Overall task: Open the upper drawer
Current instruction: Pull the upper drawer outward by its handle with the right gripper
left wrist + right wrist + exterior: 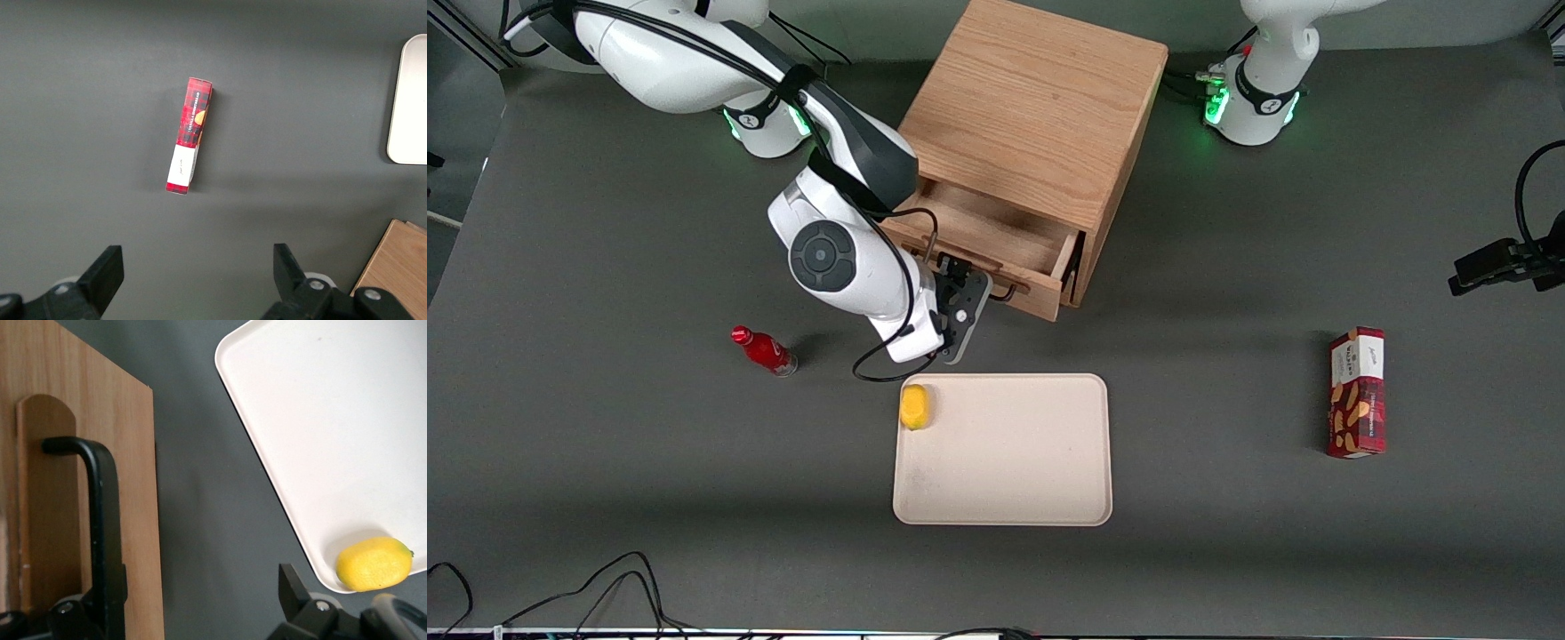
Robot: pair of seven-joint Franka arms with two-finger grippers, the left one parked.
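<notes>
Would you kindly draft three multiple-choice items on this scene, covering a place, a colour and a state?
1. Where does the lemon lie?
A. in a corner of the tray
B. inside the drawer
C. beside the red box

2. What colour is the small bottle on the table?
A. green
B. red
C. white

3. In what state is the upper drawer?
A. fully shut
B. taken out and set on the tray
C. pulled partly out

Key: 1 A, the lemon sits in the tray's corner nearest the tool. 2 B, the bottle is red, cap included. 3 C, the drawer's bare wooden tray shows in front of the cabinet, with the tool at its black handle.
</notes>
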